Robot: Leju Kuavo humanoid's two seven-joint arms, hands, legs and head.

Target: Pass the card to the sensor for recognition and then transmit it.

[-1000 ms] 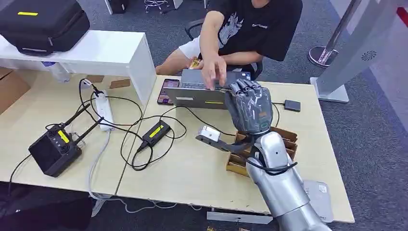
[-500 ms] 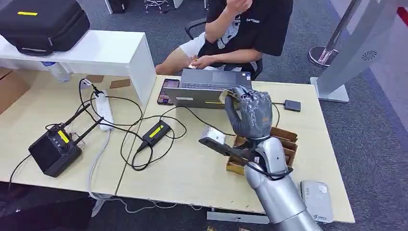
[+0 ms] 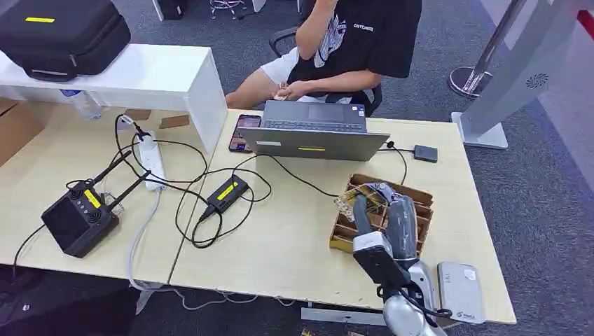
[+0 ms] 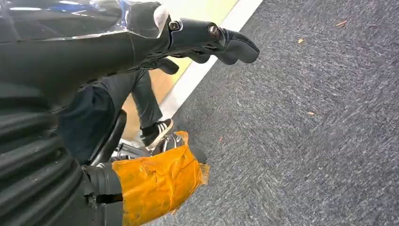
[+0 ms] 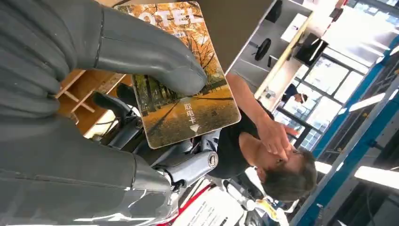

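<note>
Pale wood counter [image 3: 280, 245] spreads across the head view. At its left sit a black box with antennas [image 3: 78, 218], a white power strip [image 3: 151, 159] and looping black cables [image 3: 210, 203]. At upper left a black case [image 3: 63, 31] lies on a white shelf [image 3: 140, 77]. Toward the middle, a grey laptop [image 3: 312, 133] stands half open, and a person in a black shirt [image 3: 364, 35] sits behind it.

Right of centre, the right hand [image 3: 382, 213] is raised over a brown divided box [image 3: 413, 199]. Its thumb [image 5: 150, 49] presses the card [image 5: 186, 101], printed with autumn trees, against the darker fingers [image 5: 188, 165], so the card is firmly held. A grey sensor [image 3: 461, 290] lies at lower right, near the counter's edge.

The left hand [image 4: 188, 40] hangs over grey carpet [image 4: 306, 141], its fingers loosely apart and holding nothing.
</note>
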